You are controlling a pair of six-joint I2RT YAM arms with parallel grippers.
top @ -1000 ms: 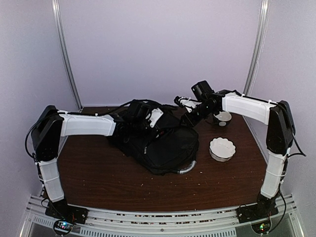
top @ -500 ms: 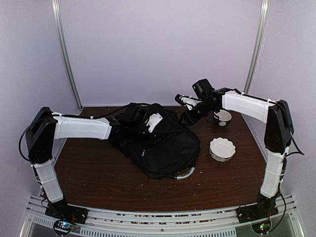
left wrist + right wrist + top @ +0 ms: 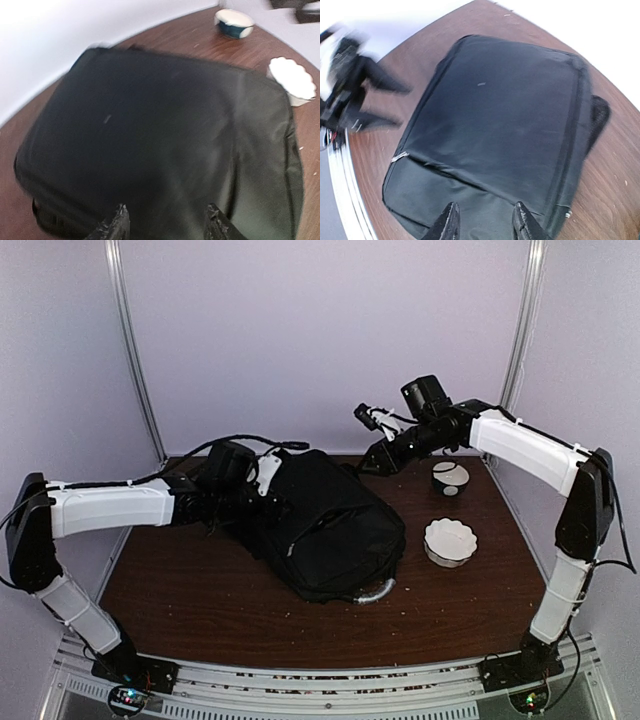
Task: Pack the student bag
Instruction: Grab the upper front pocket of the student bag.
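The student bag [image 3: 325,525] is a big black backpack lying flat in the middle of the brown table, its grey handle [image 3: 375,588] at the near edge. My left gripper [image 3: 270,478] hovers at the bag's back left corner. In the left wrist view the left gripper [image 3: 169,221] is open, with only the bag's fabric [image 3: 150,130] below it and nothing between the fingers. My right gripper [image 3: 368,435] is raised above the bag's far right corner. In the right wrist view the right gripper [image 3: 486,222] is open and empty, looking down on the bag [image 3: 505,115].
A white scalloped bowl [image 3: 450,540] sits on the table [image 3: 200,590] to the right of the bag. A dark bowl with a white rim [image 3: 450,477] stands behind it. White walls and metal posts close in the back and sides.
My left gripper opened, let go of the bag and drew back to the left. The right arm rose up and away from the bag. The bag settled flatter.
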